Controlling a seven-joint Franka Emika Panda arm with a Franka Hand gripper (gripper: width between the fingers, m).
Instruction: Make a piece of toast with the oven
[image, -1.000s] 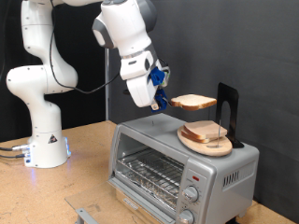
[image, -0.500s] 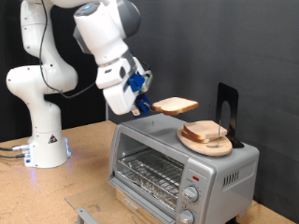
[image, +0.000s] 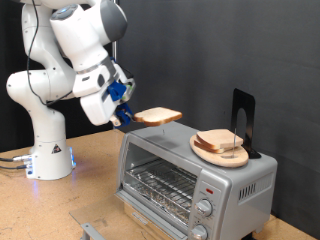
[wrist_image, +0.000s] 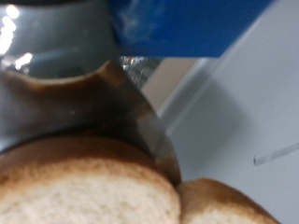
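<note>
- One piece of toast (image: 158, 116) juts out flat from the gripper (image: 130, 116), resting on a metal spatula, long axis running left to right
- It hangs above the oven (image: 196, 181), over the top's left end
- Well right sits a wooden plate (image: 204, 149) with more bread; open room lies left

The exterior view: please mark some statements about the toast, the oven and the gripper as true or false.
1. The gripper holds the piece of toast in the air. True.
2. The oven door is shut. False: it hangs open and the wire rack shows.
3. More bread lies on a wooden plate on top of the oven. True.
4. The held toast lies on the oven rack. False: it is above the oven's top, near its left end in the exterior view.
</note>
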